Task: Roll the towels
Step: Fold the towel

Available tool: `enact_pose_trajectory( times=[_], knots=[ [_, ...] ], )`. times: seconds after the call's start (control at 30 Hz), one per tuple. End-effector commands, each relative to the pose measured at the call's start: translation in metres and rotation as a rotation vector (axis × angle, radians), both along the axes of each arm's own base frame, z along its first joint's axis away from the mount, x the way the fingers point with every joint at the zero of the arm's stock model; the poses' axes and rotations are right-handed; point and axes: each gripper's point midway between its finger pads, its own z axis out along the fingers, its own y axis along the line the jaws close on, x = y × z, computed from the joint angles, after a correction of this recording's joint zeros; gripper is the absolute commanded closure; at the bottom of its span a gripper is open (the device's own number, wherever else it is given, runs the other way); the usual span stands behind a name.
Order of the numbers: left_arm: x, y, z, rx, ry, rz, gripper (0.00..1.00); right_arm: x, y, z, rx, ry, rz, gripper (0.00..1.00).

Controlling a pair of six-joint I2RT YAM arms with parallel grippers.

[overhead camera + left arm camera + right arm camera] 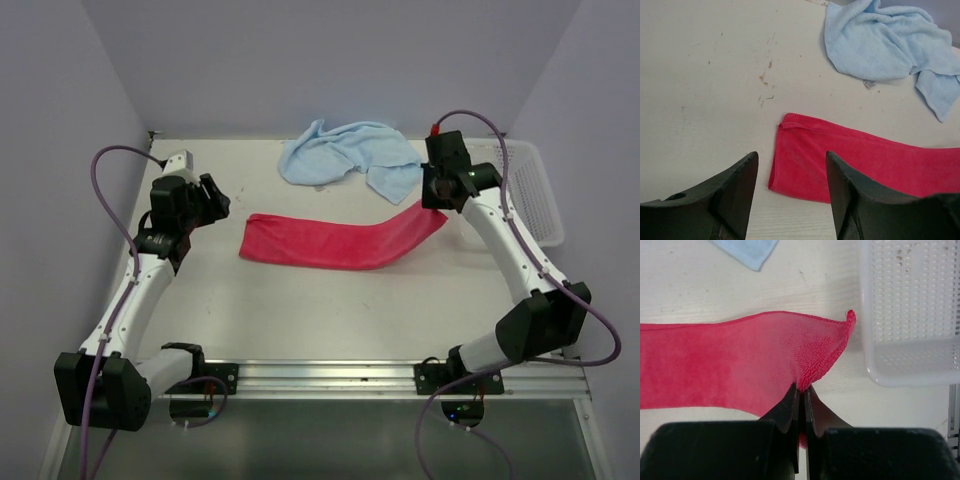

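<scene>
- Right fingers (pixel 788 410) pinched shut on one end of red towel (pixel 715 365).
- Left fingers (pixel 735 192) half-open, empty, just short of opposite end.
- Rolling not yet begun; next move likely curls the gripped end inward, evenly.

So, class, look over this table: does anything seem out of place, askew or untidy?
The light blue terry towel lies crumpled in a heap at the back, not flat. The red-pink terry towel is a curved strip, its right corner pinched by the right fingers.

Folded long, the red towel (pixel 335 242) lies before the crumpled blue towel (pixel 345 155).
</scene>
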Motion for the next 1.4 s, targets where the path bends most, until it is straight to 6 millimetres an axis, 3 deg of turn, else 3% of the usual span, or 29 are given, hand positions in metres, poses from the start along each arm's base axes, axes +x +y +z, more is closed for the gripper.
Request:
enact_pose_trajectory(
  times=[0.0,0.23,0.27,0.3,0.33,0.37,0.43,0.5,0.53,0.6,0.63,0.7,0.9,1.37],
  knots=[
    [0.003,-0.006,0.012,0.006,-0.058,-0.034,0.4,0.001,0.032,0.009,-0.027,0.029,0.114,1.0],
    [0.003,-0.005,0.013,0.009,-0.058,-0.029,0.4,0.01,0.125,-0.009,-0.077,0.107,0.276,1.0],
    [0.002,-0.004,0.013,0.01,-0.058,-0.026,0.4,0.015,0.138,-0.004,-0.062,0.088,0.28,1.0],
    [0.002,-0.004,0.014,0.01,-0.061,-0.024,0.4,0.012,0.145,-0.015,-0.076,0.115,0.291,1.0],
    [0.002,-0.004,0.014,0.008,-0.061,-0.025,0.4,0.012,0.166,-0.006,-0.064,0.092,0.326,1.0],
    [0.002,-0.004,0.014,0.01,-0.063,-0.026,0.4,0.013,0.175,-0.022,-0.093,0.135,0.335,1.0],
    [0.002,-0.004,0.013,0.011,-0.06,-0.024,0.39,0.015,0.204,-0.014,-0.086,0.112,0.372,1.0],
    [0.002,-0.003,0.014,0.01,-0.06,-0.024,0.39,0.014,0.222,-0.033,-0.11,0.166,0.391,1.0],
    [0.002,-0.004,0.014,0.01,-0.063,-0.026,0.39,0.016,0.239,-0.021,-0.086,0.132,0.412,1.0],
    [0.002,-0.005,0.014,0.008,-0.064,-0.03,0.39,0.015,0.255,-0.035,-0.08,0.169,0.42,1.0],
    [0.001,-0.005,0.015,0.008,-0.066,-0.03,0.39,0.014,0.27,-0.025,-0.046,0.146,0.439,1.0],
    [0.001,-0.004,0.015,0.008,-0.067,-0.028,0.39,0.014,0.282,-0.031,-0.029,0.158,0.44,1.0],
    [0.0,-0.007,0.015,-0.003,-0.068,-0.038,0.37,0.008,0.32,-0.024,0.138,0.143,0.464,1.0],
    [-0.001,-0.011,0.016,-0.018,-0.076,-0.058,0.36,0.015,0.351,0.014,0.329,0.037,0.429,1.0]
  ],
)
